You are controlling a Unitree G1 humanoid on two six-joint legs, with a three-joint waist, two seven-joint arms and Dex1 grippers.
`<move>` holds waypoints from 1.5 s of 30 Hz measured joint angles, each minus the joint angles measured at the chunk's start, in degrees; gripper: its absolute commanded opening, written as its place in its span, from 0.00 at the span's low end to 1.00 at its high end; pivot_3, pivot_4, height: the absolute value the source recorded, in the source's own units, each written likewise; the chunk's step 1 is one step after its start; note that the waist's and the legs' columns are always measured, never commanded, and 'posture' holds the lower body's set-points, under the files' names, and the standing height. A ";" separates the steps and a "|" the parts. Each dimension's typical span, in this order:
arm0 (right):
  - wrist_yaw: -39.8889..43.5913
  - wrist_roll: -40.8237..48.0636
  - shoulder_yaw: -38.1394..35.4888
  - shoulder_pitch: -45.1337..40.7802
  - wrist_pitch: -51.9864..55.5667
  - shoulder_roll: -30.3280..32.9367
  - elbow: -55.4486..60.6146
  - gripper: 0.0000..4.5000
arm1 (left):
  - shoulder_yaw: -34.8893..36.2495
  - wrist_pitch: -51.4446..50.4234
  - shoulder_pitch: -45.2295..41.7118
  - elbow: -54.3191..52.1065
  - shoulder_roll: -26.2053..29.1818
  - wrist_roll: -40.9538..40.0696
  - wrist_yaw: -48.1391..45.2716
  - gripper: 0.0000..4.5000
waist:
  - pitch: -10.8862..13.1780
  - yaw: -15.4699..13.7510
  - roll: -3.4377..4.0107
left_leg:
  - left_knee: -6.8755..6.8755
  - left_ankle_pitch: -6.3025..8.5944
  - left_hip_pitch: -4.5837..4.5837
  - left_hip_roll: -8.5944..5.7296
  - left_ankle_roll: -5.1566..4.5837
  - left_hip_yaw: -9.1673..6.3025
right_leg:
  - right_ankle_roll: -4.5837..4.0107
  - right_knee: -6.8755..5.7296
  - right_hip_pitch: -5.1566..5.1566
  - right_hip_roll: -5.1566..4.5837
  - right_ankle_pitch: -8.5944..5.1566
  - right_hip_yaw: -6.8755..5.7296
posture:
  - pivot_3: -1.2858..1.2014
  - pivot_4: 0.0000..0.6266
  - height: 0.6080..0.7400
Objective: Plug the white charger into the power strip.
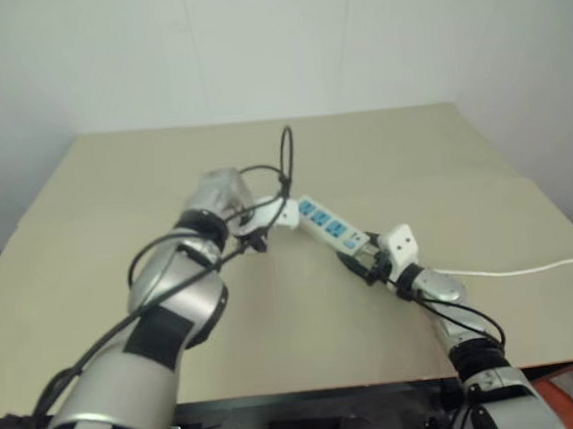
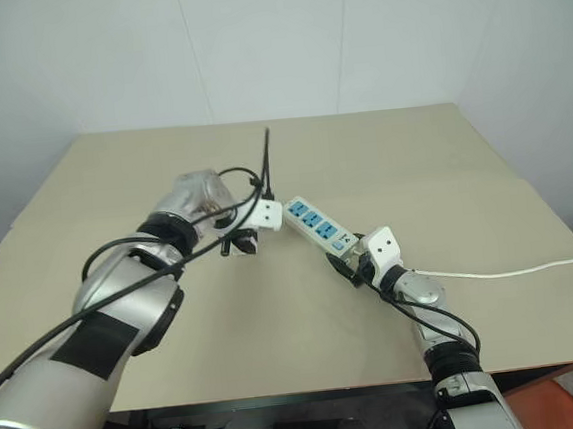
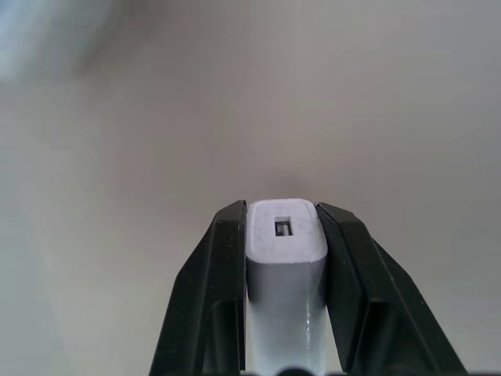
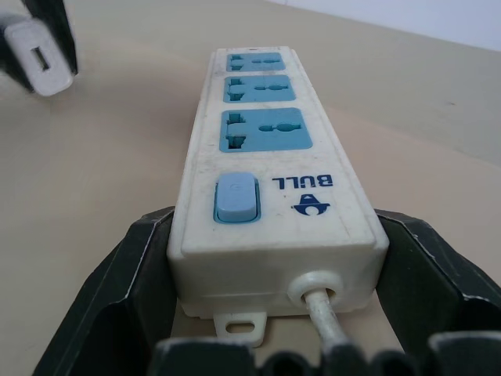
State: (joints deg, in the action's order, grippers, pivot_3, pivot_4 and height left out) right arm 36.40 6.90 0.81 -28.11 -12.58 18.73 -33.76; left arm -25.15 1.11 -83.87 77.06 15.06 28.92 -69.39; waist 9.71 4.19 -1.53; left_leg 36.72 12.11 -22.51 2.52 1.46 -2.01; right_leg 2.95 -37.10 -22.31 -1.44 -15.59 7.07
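Above table: charger pinched in left gripper, lifted clear, unplugged. Strip clamped at cord end by right gripper. Left: align, insert.

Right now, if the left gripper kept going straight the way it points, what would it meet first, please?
Most likely the bare table: the left gripper, shut on the charger, aims down at it. Depth is unclear.
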 measured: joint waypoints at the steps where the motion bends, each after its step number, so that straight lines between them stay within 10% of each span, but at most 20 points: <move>1: 0.82 0.08 0.00 -0.19 0.00 0.34 -0.16 0.75 | 3.21 0.18 -0.64 -0.78 1.16 -2.94 -2.09 0.22 | 0.00 -0.02 0.00 | 0.00 0.00 -0.02 0.00 0.00 0.00 | 0.00 0.01 0.00 -0.01 0.00 -0.01 | 0.52 0.24 1.00; 15: 32.61 4.10 6.09 -5.26 5.60 4.47 -0.52 0.75 | 37.72 -19.03 17.39 -30.01 10.96 -47.04 -17.62 0.22 | 0.00 2.24 0.04 | 0.08 0.02 0.11 0.07 -0.04 -0.13 | -0.05 -0.43 -0.01 0.01 0.03 -0.12 | 0.52 0.24 1.00; 25: 33.93 0.12 10.13 -9.67 2.59 -1.37 -4.93 0.75 | 35.29 -28.60 34.50 -44.90 7.91 -58.25 -21.22 0.22 | -0.02 3.27 0.05 | 0.11 0.01 0.41 0.19 -0.01 -0.18 | -0.24 -0.69 0.06 0.20 0.12 -0.07 | 0.52 0.24 1.00; 45: 32.86 -1.45 10.11 -8.68 2.13 -1.95 -2.73 0.75 | 14.34 -3.71 30.11 -21.36 8.82 -58.05 -22.68 0.22 | -0.02 3.16 0.05 | 0.09 0.01 0.37 0.18 -0.01 -0.16 | -0.04 -0.62 0.04 0.22 -0.03 -0.03 | 0.52 0.24 1.00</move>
State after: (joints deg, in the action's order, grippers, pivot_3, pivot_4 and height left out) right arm 69.26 5.45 10.92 -36.80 -10.45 16.78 -36.49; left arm -10.80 -2.59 -53.75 55.71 23.87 -29.13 -92.07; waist 9.69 7.34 -1.48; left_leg 36.81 12.12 -22.13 2.70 1.45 -2.17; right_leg 2.91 -37.72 -22.27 -1.22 -15.62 7.04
